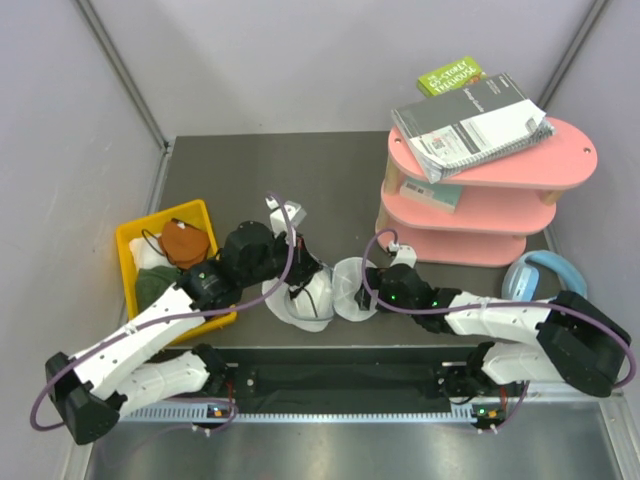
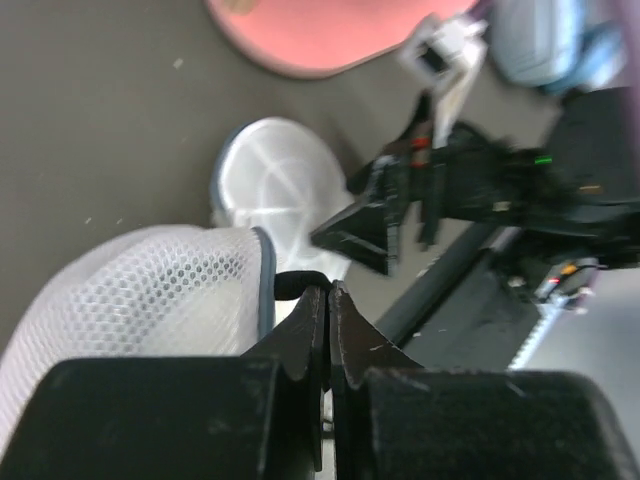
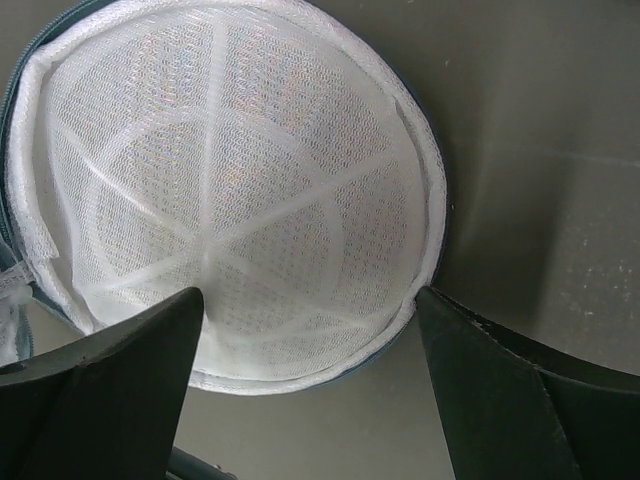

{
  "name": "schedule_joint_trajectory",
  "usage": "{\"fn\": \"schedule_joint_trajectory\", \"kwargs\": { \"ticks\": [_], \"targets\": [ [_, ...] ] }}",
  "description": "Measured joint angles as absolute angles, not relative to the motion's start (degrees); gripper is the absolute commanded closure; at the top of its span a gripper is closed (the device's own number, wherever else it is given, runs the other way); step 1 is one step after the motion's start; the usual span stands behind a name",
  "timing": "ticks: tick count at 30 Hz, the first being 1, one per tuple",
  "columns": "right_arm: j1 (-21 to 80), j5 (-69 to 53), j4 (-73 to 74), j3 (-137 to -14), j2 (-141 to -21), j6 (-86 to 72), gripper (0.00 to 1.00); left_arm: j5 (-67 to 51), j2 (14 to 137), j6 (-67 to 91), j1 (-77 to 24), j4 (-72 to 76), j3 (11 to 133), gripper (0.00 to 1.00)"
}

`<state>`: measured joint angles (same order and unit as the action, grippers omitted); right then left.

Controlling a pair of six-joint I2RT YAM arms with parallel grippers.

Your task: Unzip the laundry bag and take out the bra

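The white mesh laundry bag lies unzipped in two round halves in front of the arms: a left half (image 1: 298, 305) and a right half (image 1: 352, 300). In the left wrist view the mesh dome (image 2: 130, 290) fills the left, with the other half (image 2: 275, 180) beyond it. My left gripper (image 2: 328, 290) is shut on a thin black strap (image 2: 295, 283) that comes out at the dome's grey-blue rim. I cannot tell whether this strap belongs to the bra, and no other part of the bra shows. My right gripper (image 3: 308, 300) stands open, its jaws straddling the near rim of the ribbed mesh half (image 3: 230, 200).
A yellow bin (image 1: 128, 262) at the left holds a rust-orange cloth (image 1: 185, 243) and a dark green cloth (image 1: 150, 287). A pink tiered shelf (image 1: 480, 215) with a spiral notebook (image 1: 470, 125) stands at the back right. Pale blue headphones (image 1: 545, 275) lie beside it.
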<state>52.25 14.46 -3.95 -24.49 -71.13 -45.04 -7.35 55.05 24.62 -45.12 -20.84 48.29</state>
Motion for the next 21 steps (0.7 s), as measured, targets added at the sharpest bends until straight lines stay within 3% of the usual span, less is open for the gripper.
{"fn": "schedule_joint_trajectory", "kwargs": {
  "ticks": [13, 21],
  "targets": [
    [52.2, 14.6, -4.2, -24.6, -70.7, -44.7, 0.11, -11.7, 54.0, 26.1, -44.0, -21.3, 51.1, 1.00],
    [54.2, 15.7, -2.5, -24.4, -57.8, -38.9, 0.12, -8.0, 60.0, 26.8, -43.9, -20.9, 47.2, 1.00]
  ]
}}
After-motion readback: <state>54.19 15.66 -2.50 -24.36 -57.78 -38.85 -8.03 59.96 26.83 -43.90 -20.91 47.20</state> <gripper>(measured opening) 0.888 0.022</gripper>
